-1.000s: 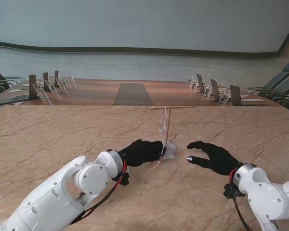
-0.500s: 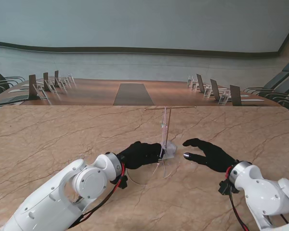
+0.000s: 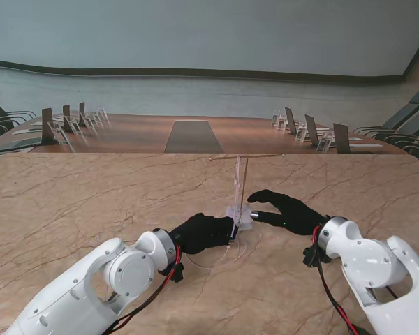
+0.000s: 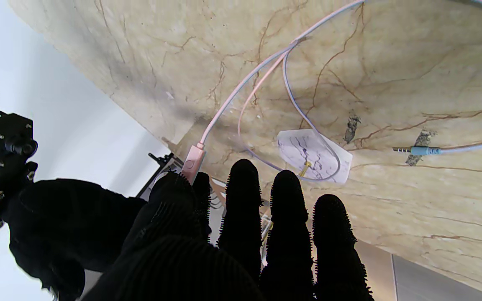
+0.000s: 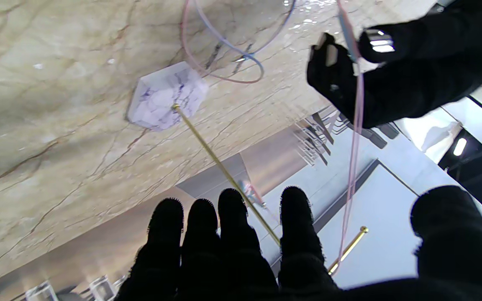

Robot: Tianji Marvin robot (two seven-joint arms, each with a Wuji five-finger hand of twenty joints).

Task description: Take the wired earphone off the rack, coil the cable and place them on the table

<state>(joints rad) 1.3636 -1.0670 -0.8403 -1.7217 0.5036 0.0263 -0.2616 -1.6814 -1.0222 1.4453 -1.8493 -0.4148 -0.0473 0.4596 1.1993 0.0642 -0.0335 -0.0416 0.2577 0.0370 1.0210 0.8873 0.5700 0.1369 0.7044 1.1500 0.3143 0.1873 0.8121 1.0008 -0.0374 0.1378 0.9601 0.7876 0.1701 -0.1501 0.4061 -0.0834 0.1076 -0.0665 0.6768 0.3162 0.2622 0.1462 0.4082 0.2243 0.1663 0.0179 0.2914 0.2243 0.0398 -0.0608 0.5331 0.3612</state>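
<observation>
Stand view: rack [image 3: 243, 183], a thin gold T w/ a pale marble-look base [image 3: 241, 218], stands mid-table on the beige veined table [image 3: 70, 202]. Left hand [image 3: 204, 232] in a black glove sits just nearer to me & left of the base, fingers closed on the pink earphone cable [image 3: 235, 209], which runs up from the hand along the post toward the crossbar [image 3: 246, 156]. Left wrist cam: inline remote [image 4: 193, 159] of the cable pinched at thumb/index fingertips [image 4: 174, 188], other 3 fingers straight & side by side; rest of the cable lies in loose loops on the table around the base, w/ the blue-tipped jack plug [image 4: 419, 150] lying flat, apart from the base. Right hand [image 3: 283, 211] is just right of the base, fingers spread, thumb apart, holding nothing; index tip close to the post, contact can't be told. Right wrist cam: post [image 5: 224, 171] stands beyond the right hand's fingertips [image 5: 234, 217], not gripped; the cable hangs taut from the left hand to the crossbar near its middle. Earbuds themselves too small to make out.
</observation>
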